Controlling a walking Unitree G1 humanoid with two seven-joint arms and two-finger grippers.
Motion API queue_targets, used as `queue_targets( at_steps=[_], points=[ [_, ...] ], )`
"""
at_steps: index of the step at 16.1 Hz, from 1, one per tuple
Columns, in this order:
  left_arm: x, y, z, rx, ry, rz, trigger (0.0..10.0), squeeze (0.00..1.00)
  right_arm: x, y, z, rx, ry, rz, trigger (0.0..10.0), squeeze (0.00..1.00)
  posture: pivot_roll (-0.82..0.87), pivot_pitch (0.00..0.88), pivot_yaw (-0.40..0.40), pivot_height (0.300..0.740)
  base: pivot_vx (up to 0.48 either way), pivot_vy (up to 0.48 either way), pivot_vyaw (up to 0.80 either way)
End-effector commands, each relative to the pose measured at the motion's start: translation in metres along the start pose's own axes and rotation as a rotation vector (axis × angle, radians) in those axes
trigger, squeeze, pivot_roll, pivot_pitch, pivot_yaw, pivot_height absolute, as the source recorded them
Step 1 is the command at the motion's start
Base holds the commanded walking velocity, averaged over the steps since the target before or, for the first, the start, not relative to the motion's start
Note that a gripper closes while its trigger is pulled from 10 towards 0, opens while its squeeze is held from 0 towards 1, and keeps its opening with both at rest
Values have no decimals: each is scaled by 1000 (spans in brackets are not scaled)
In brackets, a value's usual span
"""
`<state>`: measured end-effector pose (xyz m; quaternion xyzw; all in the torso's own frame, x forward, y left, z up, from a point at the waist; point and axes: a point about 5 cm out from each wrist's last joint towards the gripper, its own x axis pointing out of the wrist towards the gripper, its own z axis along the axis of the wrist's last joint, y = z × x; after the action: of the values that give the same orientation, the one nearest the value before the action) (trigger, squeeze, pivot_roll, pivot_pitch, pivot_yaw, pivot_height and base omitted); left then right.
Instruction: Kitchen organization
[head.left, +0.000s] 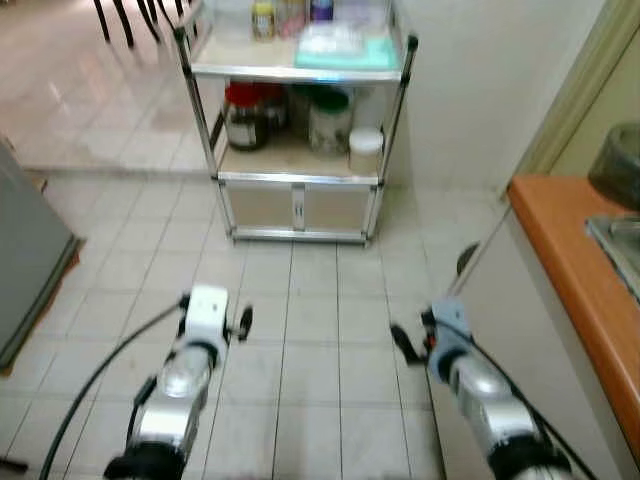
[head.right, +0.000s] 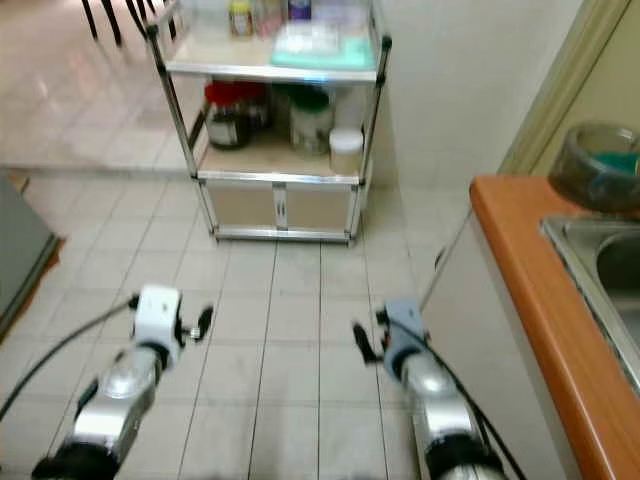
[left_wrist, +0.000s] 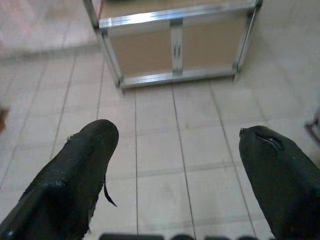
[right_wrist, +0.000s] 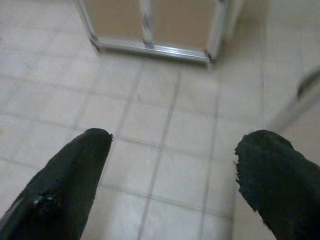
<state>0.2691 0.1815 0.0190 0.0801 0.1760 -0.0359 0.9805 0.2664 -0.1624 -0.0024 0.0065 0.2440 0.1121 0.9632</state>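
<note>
I judge this the approach step: nothing is in hand, and the metal shelf cart (head.left: 296, 180) stands ahead across the tiled floor (head.left: 300, 340), so next I must close in. The right eye view shows the orange surface (head.right: 520, 290) with its sink (head.right: 600, 250); the wrist views lack these. Jars (head.left: 330, 120) sit on the cart's middle shelf. My left pincer (left_wrist: 175, 150) and right pincer (right_wrist: 172, 150) both gape apart, empty, above the floor.
</note>
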Motion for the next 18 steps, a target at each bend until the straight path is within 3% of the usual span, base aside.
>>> queue_targets(
  at_steps=[1, 2, 4, 6, 8, 9, 12, 13, 15, 18],
  points=[
    [-6, 6, 20, 83, -81, 30, 10000, 384, -6, 9, 24, 2, -136, 31, 10000, 1000, -86, 0, 35, 740, 0, 0, 0],
    [-9, 6, 38, 76, -147, 49, 10000, 0, -11, 13, 38, 5, -215, 7, 10000, 1000, -85, 0, 36, 740, 0, 0, 0],
    [-18, 4, 59, 65, -230, 76, 10000, 0, -21, 18, 60, 28, -320, -40, 10000, 1000, -96, 0, 50, 740, 0, 0, 0],
    [-23, -3, 81, 120, -341, 122, 10000, 0, -38, 24, 88, 41, -440, -99, 10000, 1000, -108, 0, 56, 740, 0, 0, 0],
    [-23, -9, 100, 44, -372, 65, 10000, 0, -48, 25, 105, 17, -504, -158, 10000, 1000, -110, 0, 55, 740, 0, 0, -725],
    [-25, -12, 104, 24, -372, 39, 10000, 0, -51, 24, 108, 15, -510, -169, 10000, 1000, -110, 0, 55, 740, 0, 0, -800],
    [-38, -17, 123, 91, -430, 24, 10000, 0, -70, 21, 131, 17, -552, -210, 10000, 1000, -116, 0, 57, 740, 0, 0, -800],
    [-39, -18, 126, 75, -434, 19, 10000, 0, -72, 20, 135, 21, -561, -229, 10000, 1000, -114, 0, 55, 740, 0, 0, -800],
    [-41, -18, 129, 14, -402, -19, 10000, 0, -76, 21, 140, -60, -592, -262, 10000, 1000, -116, 0, 49, 740, 0, 0, -781],
    [-46, -21, 137, 59, -456, -29, 10000, 0, -82, 26, 143, -86, -603, -272, 10000, 1000, -124, 0, 49, 740, 0, 0, -790]
  ],
)
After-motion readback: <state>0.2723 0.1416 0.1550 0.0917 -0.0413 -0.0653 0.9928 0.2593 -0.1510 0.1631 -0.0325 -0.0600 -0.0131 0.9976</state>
